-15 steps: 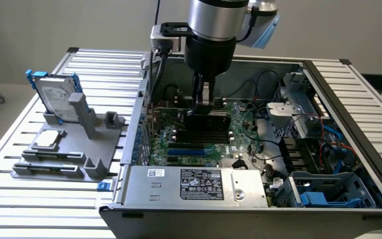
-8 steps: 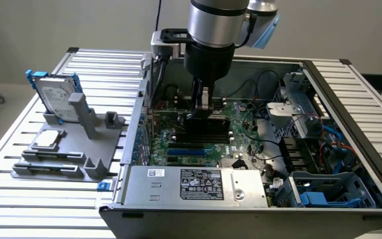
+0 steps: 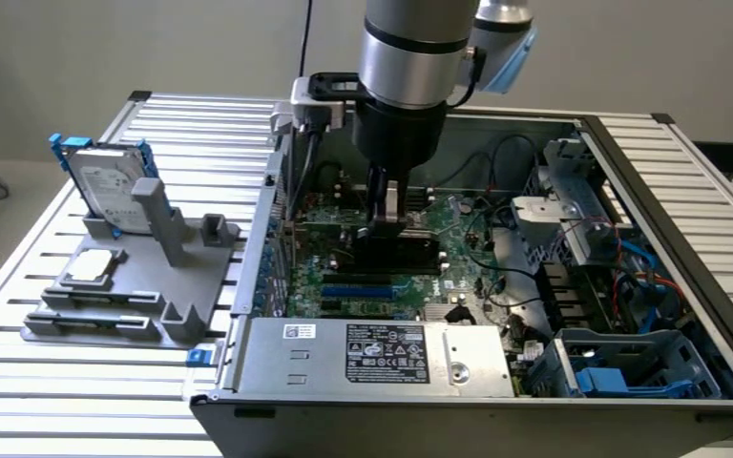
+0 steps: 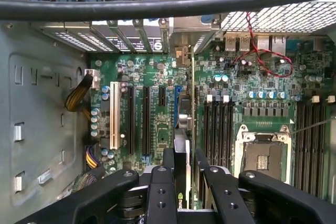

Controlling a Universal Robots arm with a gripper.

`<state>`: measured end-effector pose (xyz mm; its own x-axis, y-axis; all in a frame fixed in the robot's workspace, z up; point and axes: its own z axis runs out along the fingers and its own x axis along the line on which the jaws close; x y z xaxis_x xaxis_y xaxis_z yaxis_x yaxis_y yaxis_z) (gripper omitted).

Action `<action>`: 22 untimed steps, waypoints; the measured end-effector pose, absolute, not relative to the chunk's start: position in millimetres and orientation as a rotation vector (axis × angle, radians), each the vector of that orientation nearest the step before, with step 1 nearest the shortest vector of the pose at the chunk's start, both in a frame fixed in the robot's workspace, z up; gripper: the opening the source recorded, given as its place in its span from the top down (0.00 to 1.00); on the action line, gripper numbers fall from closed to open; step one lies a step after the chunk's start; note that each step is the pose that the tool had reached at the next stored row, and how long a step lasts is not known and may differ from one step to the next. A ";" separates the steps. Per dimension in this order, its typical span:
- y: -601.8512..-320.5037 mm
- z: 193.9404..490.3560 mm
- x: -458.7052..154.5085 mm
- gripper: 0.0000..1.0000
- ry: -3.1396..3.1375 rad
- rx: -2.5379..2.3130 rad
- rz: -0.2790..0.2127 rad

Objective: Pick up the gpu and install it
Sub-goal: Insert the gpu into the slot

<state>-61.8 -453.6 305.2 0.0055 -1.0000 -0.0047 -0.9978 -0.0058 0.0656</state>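
The gpu (image 3: 400, 254) stands on edge inside the open computer case, its black shroud facing the camera in the exterior view, low over the green motherboard (image 3: 341, 221). My gripper (image 3: 389, 221) comes straight down from above and is shut on the card's upper edge. In the wrist view the gpu (image 4: 185, 129) appears edge-on, running away from my gripper (image 4: 184, 184) toward the rear slot brackets, alongside the black expansion slots (image 4: 145, 119) of the motherboard (image 4: 252, 93). Whether its lower edge sits in a slot is hidden.
Outside the case, on the exterior view's left, a grey fixture (image 3: 125, 286) holds a silver hard drive with blue rails (image 3: 110, 181). The power supply (image 3: 380, 355) fills the case's near wall and a blue drive cage (image 3: 634, 367) its right corner. A black cable (image 4: 157, 6) crosses close to the wrist camera.
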 end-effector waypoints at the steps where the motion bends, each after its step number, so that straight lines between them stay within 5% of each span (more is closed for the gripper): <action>1: -453.7 303.3 -61.9 0.73 -2.184 2.196 -0.077; 22: -454.8 280.3 -65.9 0.73 -2.182 2.195 -0.082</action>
